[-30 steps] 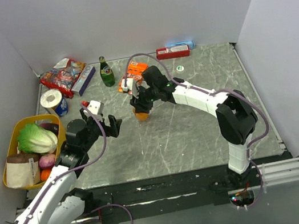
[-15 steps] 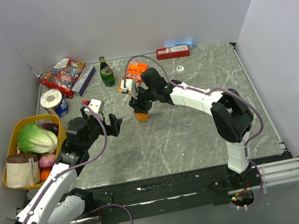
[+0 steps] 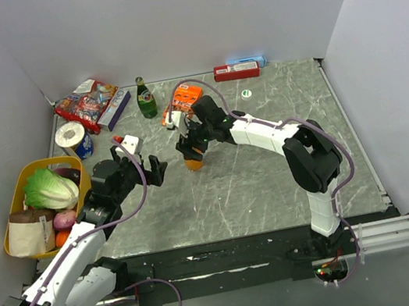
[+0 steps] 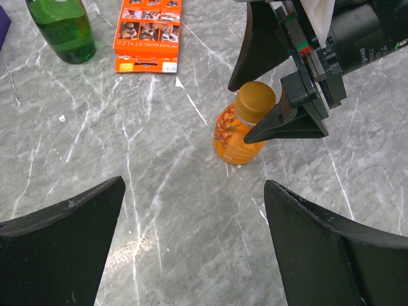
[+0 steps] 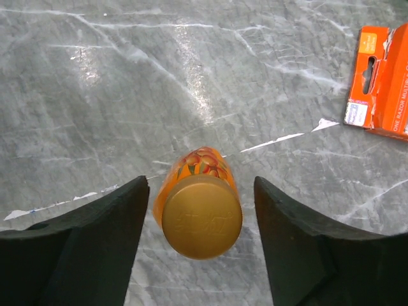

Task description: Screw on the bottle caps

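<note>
The squat orange bottle (image 3: 194,160) stands upright mid-table with the orange-brown cap (image 5: 201,217) sitting on its neck; it also shows in the left wrist view (image 4: 243,131). My right gripper (image 3: 193,146) is open just above it, its fingers (image 5: 115,223) on either side of the cap with a small gap on each side. My left gripper (image 3: 152,170) is open and empty, well above the table to the left of the bottle. The whitish cap with a green mark (image 3: 245,92) lies at the back right. The dark grey-green bottle is not in view.
A tall green glass bottle (image 3: 146,98) and an orange card package (image 3: 183,96) stand behind the orange bottle. A red box (image 3: 236,71) lies at the back, and snack packs (image 3: 86,101) and a tape roll (image 3: 71,135) at the back left. A yellow basket (image 3: 16,200) of food sits at the left edge.
My right wrist has moved slightly down over the orange bottle. The bottle and the left arm have barely moved.
</note>
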